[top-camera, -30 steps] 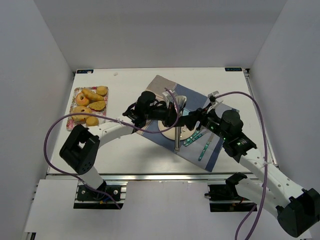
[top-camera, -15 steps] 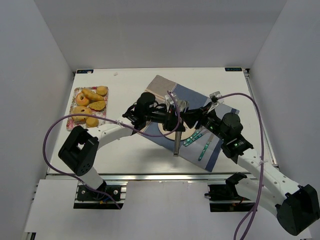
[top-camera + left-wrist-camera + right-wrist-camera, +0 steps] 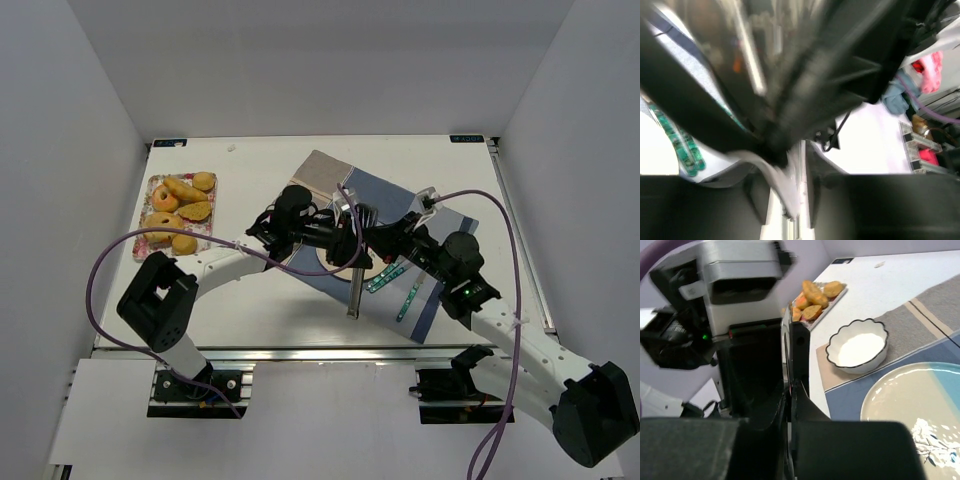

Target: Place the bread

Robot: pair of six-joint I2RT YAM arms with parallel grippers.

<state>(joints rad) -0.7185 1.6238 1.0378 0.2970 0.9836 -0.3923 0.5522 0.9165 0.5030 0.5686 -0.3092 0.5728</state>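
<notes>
The bread (image 3: 185, 189), a long golden-brown roll, lies on the patterned tray (image 3: 150, 215) at the far left of the table. It also shows in the right wrist view as the bread (image 3: 812, 290). Both grippers meet over the plate (image 3: 318, 262), far from the tray. My right gripper (image 3: 377, 240) (image 3: 790, 390) is shut on the thin edge of a long metal utensil (image 3: 352, 285), which hangs down toward the table's front. My left gripper (image 3: 348, 232) (image 3: 800, 195) has the metal utensil (image 3: 796, 185) between its fingers, but that view is blurred.
A blue and grey placemat (image 3: 400, 200) lies under the plate (image 3: 900, 400). A white scalloped bowl (image 3: 858, 347) sits beyond the plate. Three teal-handled utensils (image 3: 385, 278) lie on the mat's right side. Donuts and small buns share the tray.
My right gripper has shut on the utensil. The left gripper's hold on it has begun to loosen.
</notes>
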